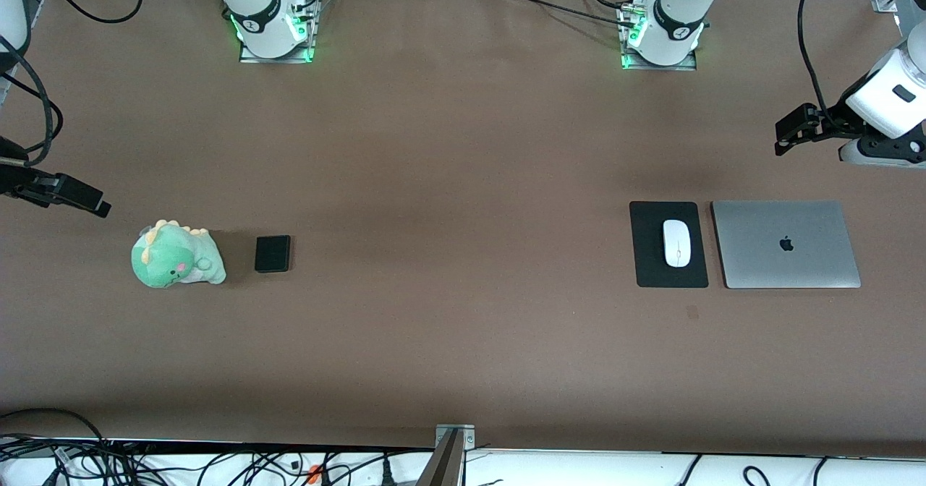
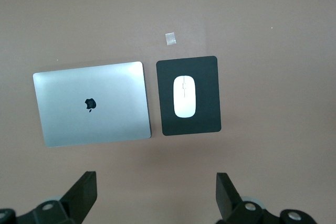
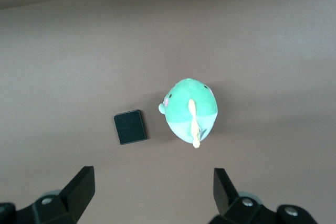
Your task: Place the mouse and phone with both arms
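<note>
Front view: the mouse [image 1: 677, 243] lies on a black mouse pad [image 1: 649, 244] toward the left arm's end of the table, its thin middle line running toward the robots' bases, and a closed silver laptop [image 1: 786, 244] lies just beside the pad, closer still to that end. The phone [image 1: 273, 254] lies flat toward the right arm's end, near a green plush dinosaur [image 1: 176, 256] that sits beside it, closer to the table's end, the two apart with a strip of bare surface between them. The table [image 1: 463, 182] is covered in a plain matte brown sheet, with a small pale scrap [image 2: 170, 39] lying on it near the mouse pad. Along the edge nearest the front camera run tangled black cables over a white floor, and a metal post stands at the middle of that edge; the two arm bases glow green along the edge where the robots stand, with more cables at that edge. The left gripper [image 1: 792, 133] hangs in the air over bare table near the laptop's corner, jaws spread wide and empty, touching nothing; the left wrist view shows its two fingers [image 2: 84, 192] well apart. The right gripper [image 1: 90, 204] hangs over bare table near the plush, likewise released and empty, its fingers [image 3: 81, 187] wide apart.
</note>
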Controlling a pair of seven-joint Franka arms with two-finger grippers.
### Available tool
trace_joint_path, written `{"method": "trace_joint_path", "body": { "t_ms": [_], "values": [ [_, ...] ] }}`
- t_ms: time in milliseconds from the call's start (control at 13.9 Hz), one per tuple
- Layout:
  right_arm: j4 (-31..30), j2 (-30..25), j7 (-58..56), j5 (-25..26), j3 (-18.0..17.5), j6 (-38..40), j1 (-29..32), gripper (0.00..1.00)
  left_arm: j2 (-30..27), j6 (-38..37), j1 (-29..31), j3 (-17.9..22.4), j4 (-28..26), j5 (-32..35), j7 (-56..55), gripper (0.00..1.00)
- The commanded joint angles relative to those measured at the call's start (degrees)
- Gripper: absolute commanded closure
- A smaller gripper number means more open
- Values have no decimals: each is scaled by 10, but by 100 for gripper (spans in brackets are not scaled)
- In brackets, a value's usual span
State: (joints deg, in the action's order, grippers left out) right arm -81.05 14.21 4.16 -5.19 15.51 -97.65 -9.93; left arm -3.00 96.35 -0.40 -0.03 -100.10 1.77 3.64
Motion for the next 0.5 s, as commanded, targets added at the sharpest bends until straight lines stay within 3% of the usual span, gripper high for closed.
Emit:
{"method": "trace_joint_path", "body": {
  "t_ms": [0,433],
  "values": [
    [11,12,-3,-5,-2,-4,0,0,12,-13,0,-2,22,3,-4,0],
    [11,12,-2,-5,-3,-4,-2,0,24,-28,-1,-3,46,6,-4,0]
  ]
}}
